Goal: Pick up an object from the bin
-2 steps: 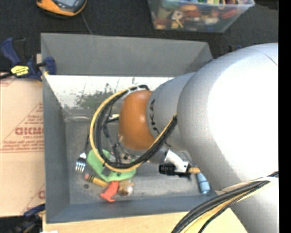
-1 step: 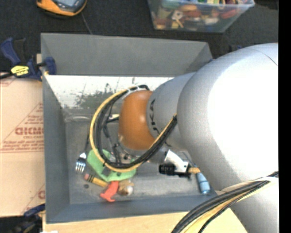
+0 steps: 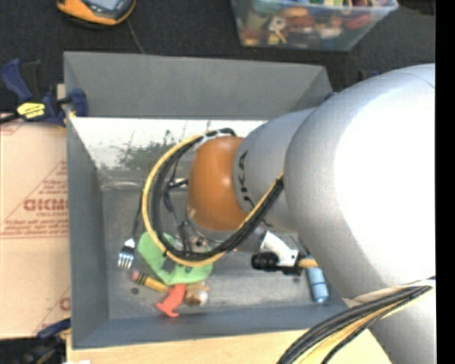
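Several small things lie on the floor of the grey bin [image 3: 83,218], toward the lower edge of the view. The arm comes in from the right, its orange wrist cover [image 3: 216,184] ringed by looped cables [image 3: 147,196]. The gripper [image 3: 188,243] sits low over a green floppy piece [image 3: 153,253] at the lower left. Whether it is released or clenched cannot be told. Nearby lie a silver fork [image 3: 126,260], a red piece [image 3: 169,304], a black-and-white tool [image 3: 277,258] and a blue tube [image 3: 317,287].

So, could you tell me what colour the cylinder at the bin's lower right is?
The cylinder is blue; see the camera view.
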Robot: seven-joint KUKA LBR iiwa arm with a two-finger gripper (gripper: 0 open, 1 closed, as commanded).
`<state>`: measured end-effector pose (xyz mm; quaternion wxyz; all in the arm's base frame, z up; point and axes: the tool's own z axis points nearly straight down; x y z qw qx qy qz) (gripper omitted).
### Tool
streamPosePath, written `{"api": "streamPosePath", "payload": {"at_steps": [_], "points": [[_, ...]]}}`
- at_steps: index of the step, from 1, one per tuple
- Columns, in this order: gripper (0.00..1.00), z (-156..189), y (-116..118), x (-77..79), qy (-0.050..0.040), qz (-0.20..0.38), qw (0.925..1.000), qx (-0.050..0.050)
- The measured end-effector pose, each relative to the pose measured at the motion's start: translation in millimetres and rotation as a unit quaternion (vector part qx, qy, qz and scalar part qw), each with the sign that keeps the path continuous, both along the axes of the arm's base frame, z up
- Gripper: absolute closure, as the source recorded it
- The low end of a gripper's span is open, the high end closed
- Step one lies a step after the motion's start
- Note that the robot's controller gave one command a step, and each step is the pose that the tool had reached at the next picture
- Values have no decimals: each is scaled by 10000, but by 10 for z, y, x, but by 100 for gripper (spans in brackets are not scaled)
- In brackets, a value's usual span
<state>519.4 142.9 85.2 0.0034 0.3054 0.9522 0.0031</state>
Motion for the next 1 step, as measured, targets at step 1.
{"api": "streamPosePath", "payload": {"at_steps": [1], "points": [[100, 422, -10, -13, 30, 20, 10000, -10]]}}
